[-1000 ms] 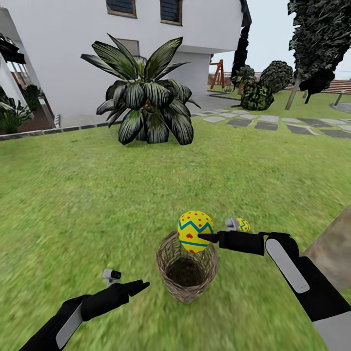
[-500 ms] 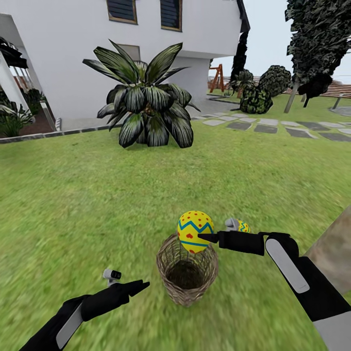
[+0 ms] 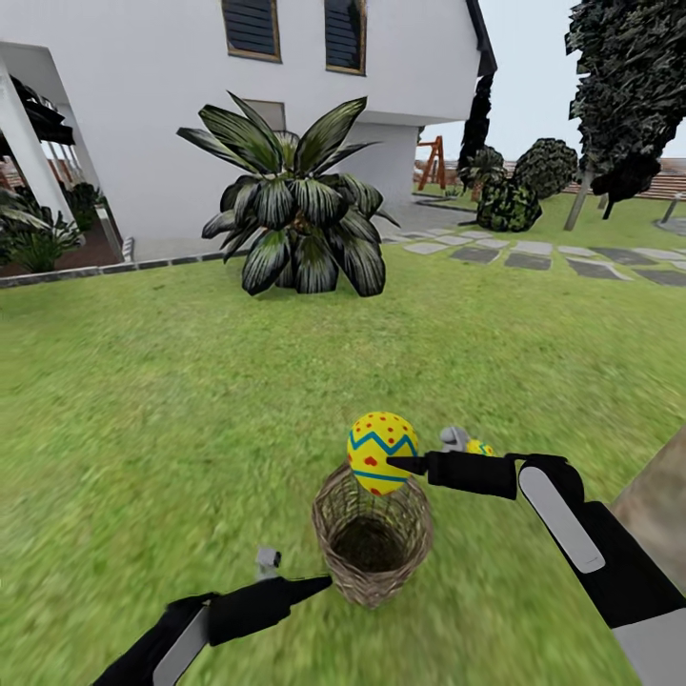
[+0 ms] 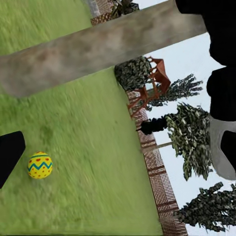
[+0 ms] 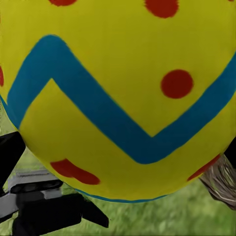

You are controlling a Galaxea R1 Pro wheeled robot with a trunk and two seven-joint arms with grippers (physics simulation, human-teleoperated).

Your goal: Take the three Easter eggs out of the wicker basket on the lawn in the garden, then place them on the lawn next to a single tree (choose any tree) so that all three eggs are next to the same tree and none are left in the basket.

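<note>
While the right gripper [image 3: 393, 466] hangs level above the wicker basket [image 3: 372, 543], its fingers are clamped on 1 Easter egg [image 3: 382, 452], held upright just over the basket's far rim.

Item 1, held egg: yellow, blue zigzag band, red dots; in the right wrist view it sits directly before the camera [image 5: 118, 98].

Item 2, wicker basket: round, loosely woven brown twigs, standing on the lawn [image 3: 191, 400] near the robot, centre of the scene; its interior looks dark and no egg shows inside.

Item 3, second egg [image 3: 479, 447]: same pattern, lying on the grass just beyond the right forearm, mostly hidden by it. The left wrist view shows an egg on the grass [image 4: 40, 165] near a thick grey-beige tree trunk [image 4: 98, 49].

Item 4, left gripper [image 3: 310, 585]: low, near left of the basket, tip close to the basket's wall; whether its fingers are apart or together cannot be told.

Item 5, tree trunk edge [image 3: 662, 500]: right margin, near the robot.

Item 6, surroundings: broad-leafed palm [image 3: 295, 214] far centre, white house [image 3: 143, 105] behind it, stepping stones [image 3: 534, 255] far right, dark shrubs [image 3: 510, 202] and a wooden playset [image 3: 433, 162] beyond.
</note>
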